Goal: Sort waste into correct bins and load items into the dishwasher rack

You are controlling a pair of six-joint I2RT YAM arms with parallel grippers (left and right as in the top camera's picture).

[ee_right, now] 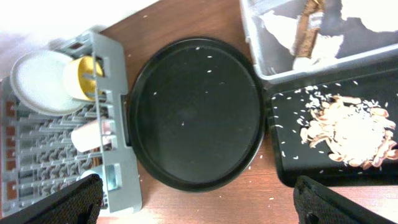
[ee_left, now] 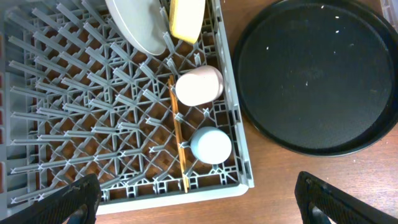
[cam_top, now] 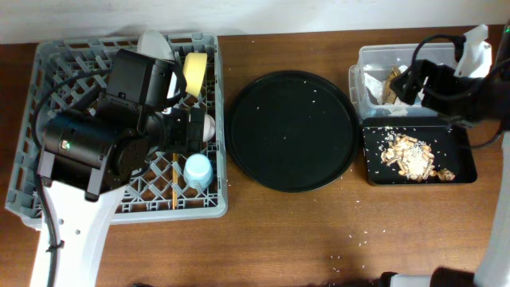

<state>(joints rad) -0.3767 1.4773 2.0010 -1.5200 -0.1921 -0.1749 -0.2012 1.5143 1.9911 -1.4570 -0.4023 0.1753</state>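
The grey dishwasher rack [cam_top: 48,60] holds a pale plate [ee_left: 137,25], a yellow bowl [ee_left: 186,18], a pink cup [ee_left: 199,86], a blue cup [ee_left: 210,145] and wooden chopsticks [ee_left: 177,124]. My left gripper [ee_left: 199,205] hovers open above the rack's right edge, nothing between its fingers. White napkins [ee_right: 323,46] and a brown wrapper [ee_right: 305,25] lie in the clear tub [cam_top: 374,54]. Crumbly food leftovers [cam_top: 410,155] sit in the shallow black tray [cam_top: 462,171]. My right gripper [ee_right: 199,202] stands open and holds nothing, high over the tub in the overhead view.
A large round black tray [cam_top: 292,131] with a few crumbs lies between the rack and the bins. Rice grains are scattered on the wooden table [cam_top: 319,231] in front. The right arm's cables [cam_top: 478,119] hang over the clear tub.
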